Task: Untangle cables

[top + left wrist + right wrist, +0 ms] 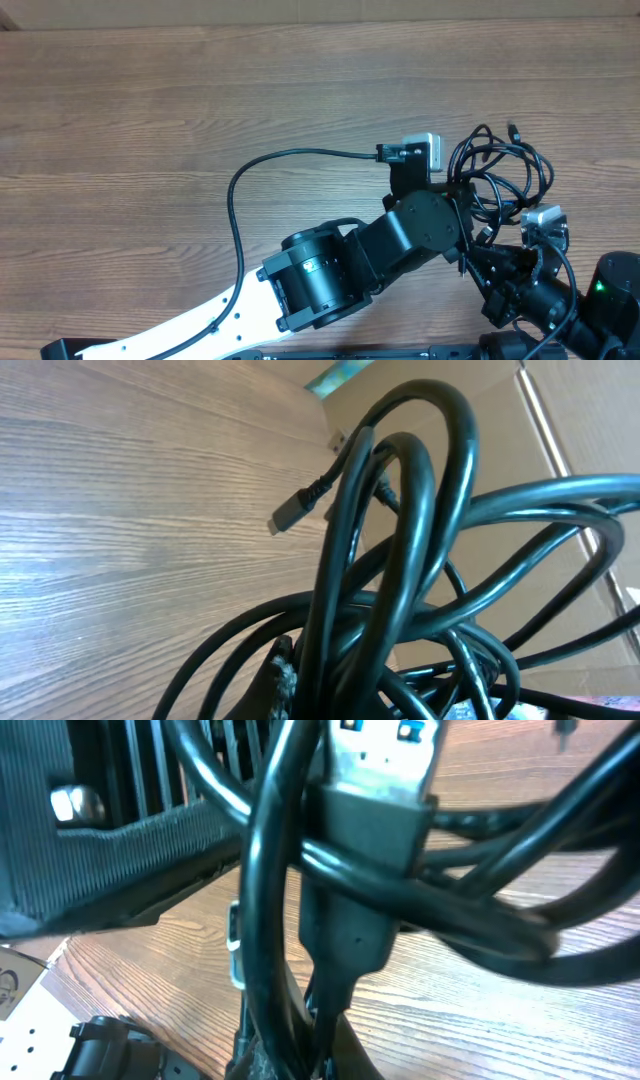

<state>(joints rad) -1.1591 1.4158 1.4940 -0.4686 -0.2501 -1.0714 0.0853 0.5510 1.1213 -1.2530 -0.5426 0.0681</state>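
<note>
Standing by the table [150, 100], I see the cables [505, 165] bunched in one knotty black tangle near its right side, hoisted where the two arms meet, with loops spilling off toward the far edge. The left gripper [465, 197] looks clenched on a handful of cords, which climb straight out of its grasp in the left wrist view and arch over in tall hoops. The right gripper [290, 1058] seems fully shut, though its fingers are mostly buried under cord. I'd judge these cords light and springy, soft enough to bend anywhere but with enough memory to hold their curl, so a freed loop will likely spring back into the pile, not lie flat. The jackets look smooth and a bit glossy (slippery, I'd guess, under a narrow pinch). The sensible handles are the ends: a small plug tip [290, 513] pokes free over the wood, and a chunky blue-lined plug [372, 780] sits with a cord wrapped across its housing. A plug body gives a firm, non-sliding hold, but I'd pull gently, since a hard tug would probably only cinch the crossings tighter.
</note>
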